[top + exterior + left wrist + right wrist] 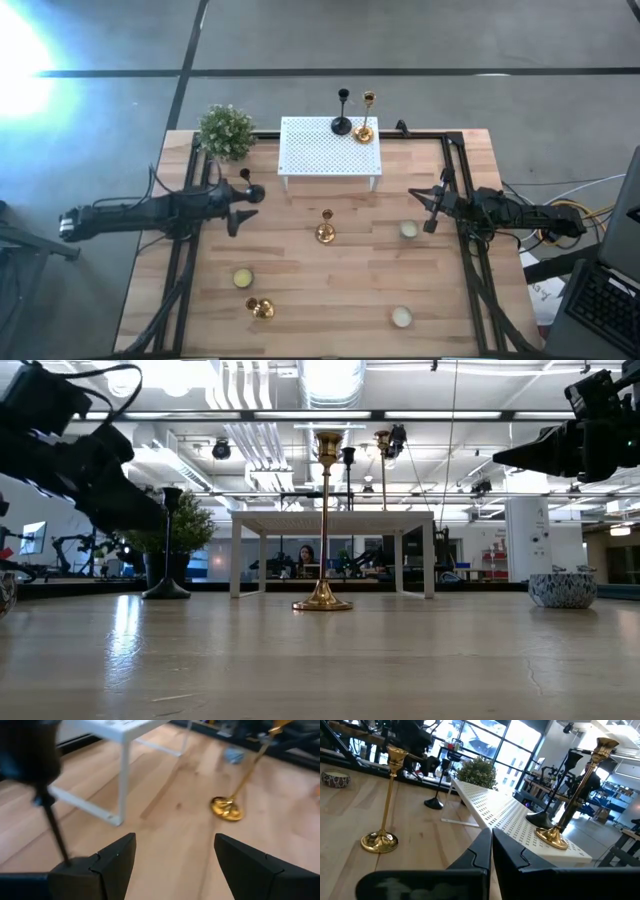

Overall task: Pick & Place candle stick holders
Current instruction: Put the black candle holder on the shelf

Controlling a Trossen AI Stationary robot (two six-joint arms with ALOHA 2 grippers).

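High view: the left gripper (243, 205) hovered with jaws open beside a black candle stick holder (247, 183) standing near the white rack (330, 150); contact apparently had not been made. The right gripper (428, 205) waited at the worktop's (330, 290) right side, jaws closed and empty. A gold candle stick holder (325, 229) stood mid-worktop, with two more holders on the rack.

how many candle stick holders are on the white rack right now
2: a black holder and a gold holder, side by side at the rack's far edge. Others stand on the table, not on the rack. None looks hidden.
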